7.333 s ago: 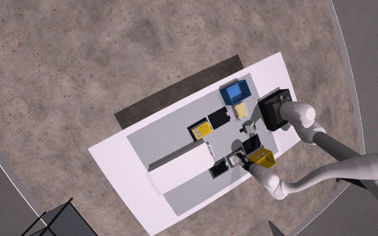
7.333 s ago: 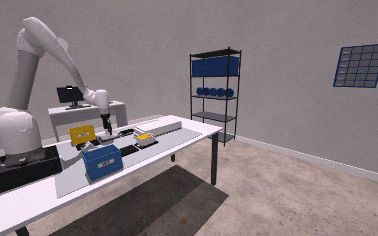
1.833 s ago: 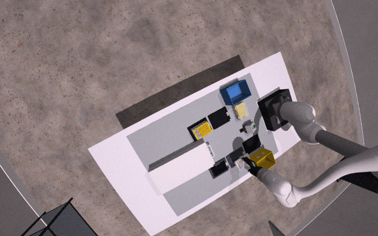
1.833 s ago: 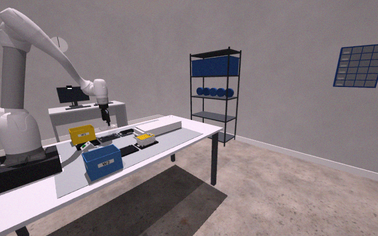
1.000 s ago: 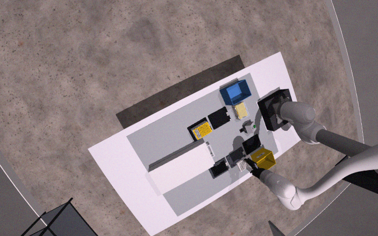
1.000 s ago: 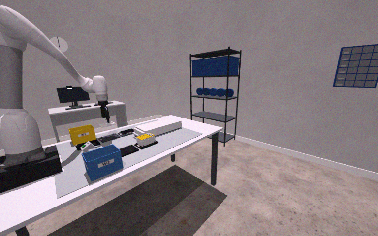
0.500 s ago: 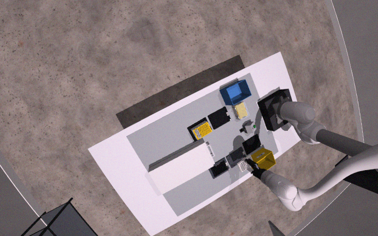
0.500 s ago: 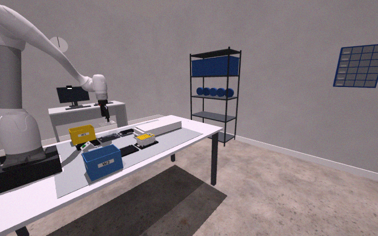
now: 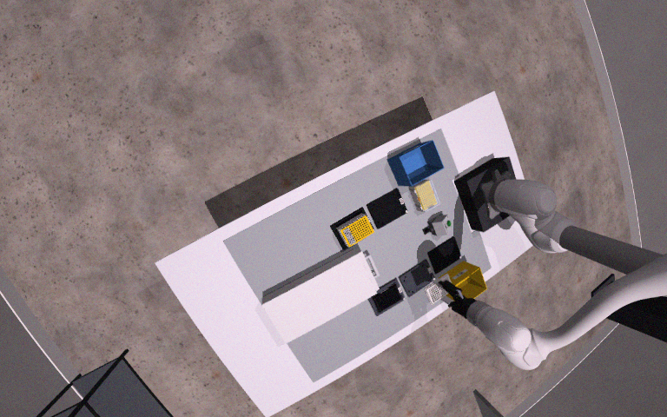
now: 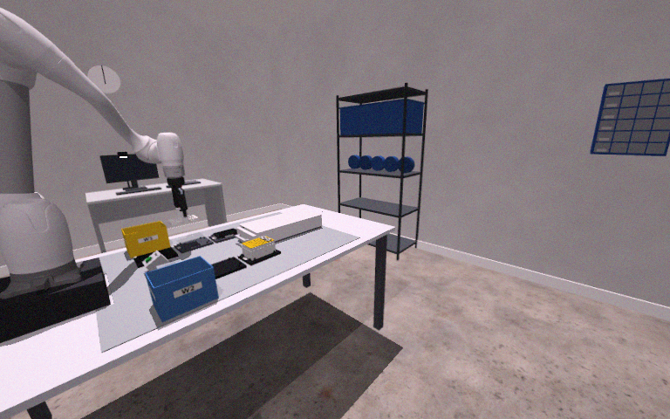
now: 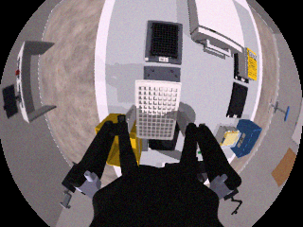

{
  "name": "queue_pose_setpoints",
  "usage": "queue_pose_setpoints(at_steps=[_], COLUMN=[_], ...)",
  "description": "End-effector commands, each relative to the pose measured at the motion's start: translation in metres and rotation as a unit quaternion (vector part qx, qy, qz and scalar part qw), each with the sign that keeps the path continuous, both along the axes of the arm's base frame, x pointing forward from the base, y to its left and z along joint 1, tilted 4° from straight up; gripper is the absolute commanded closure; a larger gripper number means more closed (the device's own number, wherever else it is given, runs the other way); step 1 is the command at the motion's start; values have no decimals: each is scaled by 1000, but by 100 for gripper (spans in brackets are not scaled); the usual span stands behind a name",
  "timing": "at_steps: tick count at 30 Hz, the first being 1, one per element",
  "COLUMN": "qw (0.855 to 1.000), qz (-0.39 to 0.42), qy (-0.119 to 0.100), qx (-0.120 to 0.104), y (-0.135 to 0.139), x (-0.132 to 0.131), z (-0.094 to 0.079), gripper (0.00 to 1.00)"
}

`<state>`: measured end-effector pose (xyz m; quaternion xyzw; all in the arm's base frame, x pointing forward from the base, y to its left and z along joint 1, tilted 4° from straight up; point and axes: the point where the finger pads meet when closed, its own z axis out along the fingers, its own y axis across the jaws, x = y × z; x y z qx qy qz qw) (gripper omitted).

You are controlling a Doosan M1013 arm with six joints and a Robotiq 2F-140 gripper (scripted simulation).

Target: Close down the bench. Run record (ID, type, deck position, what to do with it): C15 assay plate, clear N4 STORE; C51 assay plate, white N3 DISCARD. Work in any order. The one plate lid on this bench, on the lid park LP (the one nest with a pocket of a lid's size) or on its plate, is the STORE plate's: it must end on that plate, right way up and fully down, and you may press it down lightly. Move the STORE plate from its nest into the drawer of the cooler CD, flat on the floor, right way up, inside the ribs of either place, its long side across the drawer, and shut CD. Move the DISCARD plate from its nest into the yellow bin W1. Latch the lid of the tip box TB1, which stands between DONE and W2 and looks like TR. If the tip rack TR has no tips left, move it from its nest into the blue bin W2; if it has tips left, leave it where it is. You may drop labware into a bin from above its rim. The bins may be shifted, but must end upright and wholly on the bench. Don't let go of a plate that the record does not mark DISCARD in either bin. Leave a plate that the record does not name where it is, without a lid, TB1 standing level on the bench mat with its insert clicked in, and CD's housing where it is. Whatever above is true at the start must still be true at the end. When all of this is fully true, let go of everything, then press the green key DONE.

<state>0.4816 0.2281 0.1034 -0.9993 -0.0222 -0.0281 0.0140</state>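
Observation:
My gripper [image 9: 450, 289] is shut on the white assay plate [image 9: 434, 293] and holds it level above the bench, just beside the yellow bin W1 [image 9: 465, 279]. In the wrist view the plate [image 11: 155, 110] shows its grid of wells between my two fingers, with the yellow bin [image 11: 114, 142] to their left. Below and beyond it lie a grey nest [image 11: 162, 75] and a dark nest with a plate in it [image 11: 165, 41]. In the exterior view my gripper [image 10: 182, 209] hangs well above the bench, behind the yellow bin [image 10: 146, 237].
The blue bin W2 [image 9: 415, 162] stands at the near end, with tip box TB1 [image 9: 425, 195] and the green DONE key [image 9: 447, 222] beside it. The yellow tip rack TR [image 9: 356, 229] sits in its nest. The long white cooler CD [image 9: 320, 294] is shut.

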Motion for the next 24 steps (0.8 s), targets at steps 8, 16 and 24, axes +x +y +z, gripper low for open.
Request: queue_pose_setpoints(at_steps=[8,16,24], qw=[1000,1000,1000], qz=[0,0,0], qy=[0,0,0], qx=[0,0,0], y=[15,24,36], x=[-23,-37,-54], z=[-1,-1,-2], gripper=[100,100,100])
